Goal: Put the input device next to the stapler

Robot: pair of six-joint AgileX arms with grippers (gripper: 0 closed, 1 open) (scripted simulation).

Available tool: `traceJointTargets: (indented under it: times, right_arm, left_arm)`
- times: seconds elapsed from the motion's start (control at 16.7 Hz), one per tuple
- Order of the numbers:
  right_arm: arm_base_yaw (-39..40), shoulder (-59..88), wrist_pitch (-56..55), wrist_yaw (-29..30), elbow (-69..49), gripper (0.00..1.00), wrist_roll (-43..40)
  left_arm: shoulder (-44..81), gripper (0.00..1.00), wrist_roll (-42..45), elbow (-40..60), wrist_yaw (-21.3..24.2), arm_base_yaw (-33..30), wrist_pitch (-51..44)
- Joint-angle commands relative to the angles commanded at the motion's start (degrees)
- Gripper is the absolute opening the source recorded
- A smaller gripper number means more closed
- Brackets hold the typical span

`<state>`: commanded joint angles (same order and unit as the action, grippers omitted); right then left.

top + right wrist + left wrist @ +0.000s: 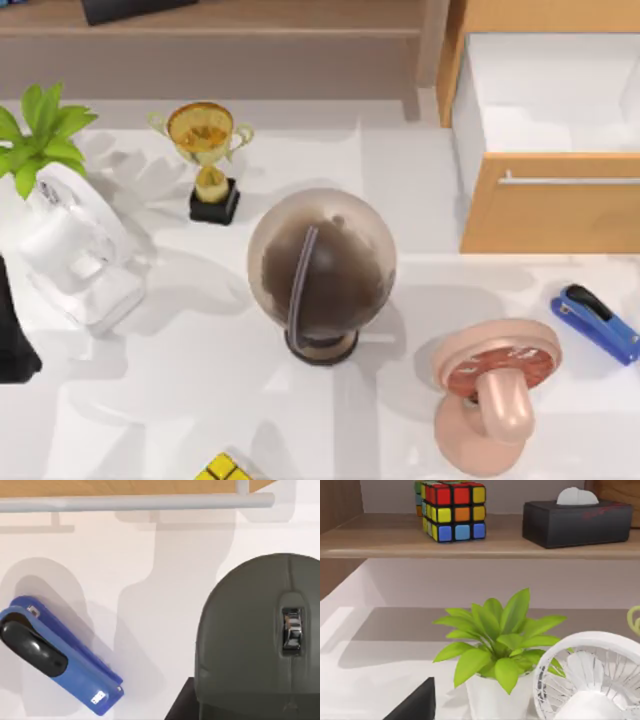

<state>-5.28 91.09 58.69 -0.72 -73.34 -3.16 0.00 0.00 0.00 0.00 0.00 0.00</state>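
Note:
The input device point(250, 630), a dark grey domed mouse with a scroll wheel, looms close in the right wrist view. My right gripper point(240, 711) is shut on it, one dark finger point(181, 702) lying against its side. The blue stapler point(60, 655) with its black top strip lies on the white table beside the mouse, with a strip of bare table between them. In the top view the stapler point(596, 320) sits at the far right edge, in front of the drawer. My left arm point(12, 335) is parked at the table's left edge.
An open wooden drawer point(550, 205) with a metal handle point(135, 502) stands behind the stapler. A pink fan point(495, 385) is left of the stapler and a globe point(322, 265) is mid-table. A trophy point(208, 160), a plant point(495, 640) and a white fan point(592, 680) stand at the left.

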Motion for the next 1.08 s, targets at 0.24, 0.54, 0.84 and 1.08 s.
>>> traceJointTargets:
  times: [0.24,0.54,0.84,1.08]
  right_arm:
    - [-0.8,1.7,-5.1,-0.2,8.2,0.0,-1.1]
    - [-1.1,5.6,-11.7,-0.3,13.8,0.0,-1.9]
    - [-1.1,6.7,-13.4,-0.3,14.5,0.0,-2.0]
    - [-0.9,6.5,-13.3,-0.3,14.4,0.0,-1.9]
  left_arm:
    - [0.0,1.0,0.0,0.0,0.0,0.0,0.0]
    - [0.0,1.0,0.0,0.0,0.0,0.0,0.0]
    - [0.0,1.0,0.0,0.0,0.0,0.0,0.0]
    - [0.0,1.0,0.0,0.0,0.0,0.0,0.0]
